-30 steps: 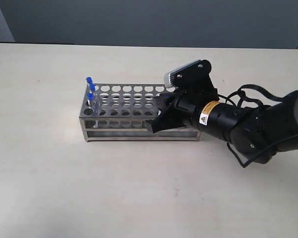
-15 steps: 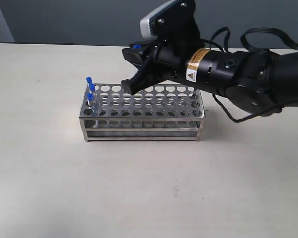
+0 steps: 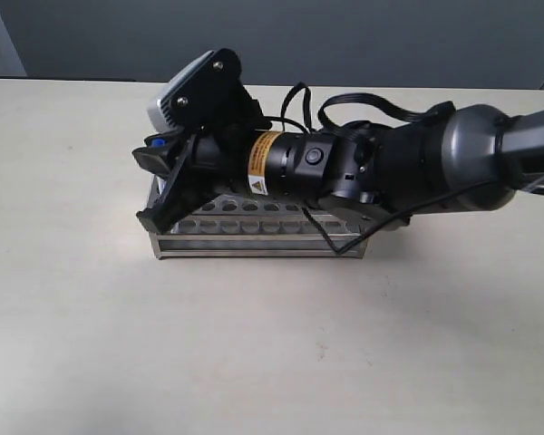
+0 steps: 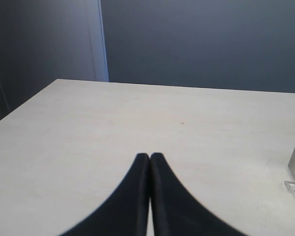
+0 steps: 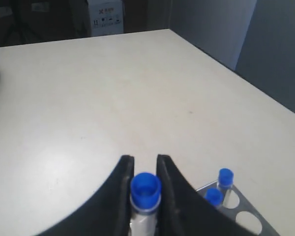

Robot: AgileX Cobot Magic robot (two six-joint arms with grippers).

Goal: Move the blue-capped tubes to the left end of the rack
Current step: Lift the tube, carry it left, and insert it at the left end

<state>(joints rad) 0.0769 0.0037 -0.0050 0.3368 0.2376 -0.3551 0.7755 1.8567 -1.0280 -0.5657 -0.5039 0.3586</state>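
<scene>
My right gripper [image 3: 150, 186] hangs over the left end of the shiny metal rack [image 3: 254, 237], reaching across from the right. In the right wrist view this gripper [image 5: 144, 160] is shut on a blue-capped tube [image 5: 145, 188], whose cap sits between the two fingers. Three more blue-capped tubes [image 5: 225, 178] [image 5: 214, 196] stand in holes at the corner of the rack [image 5: 248, 219]. In the exterior view the arm hides those tubes; only a bit of blue cap [image 3: 154, 141] shows by the fingers. My left gripper [image 4: 149, 156] is shut on nothing, above bare table.
The black right arm [image 3: 372, 172] with its cables covers most of the rack's top. A pale table [image 3: 254, 344] spreads all round the rack. A dark wall runs behind the table's far edge.
The right gripper has swung left along the rack with the tube, from above the rack's middle to its left end, and is higher than at first. It now hides the standing tubes.
</scene>
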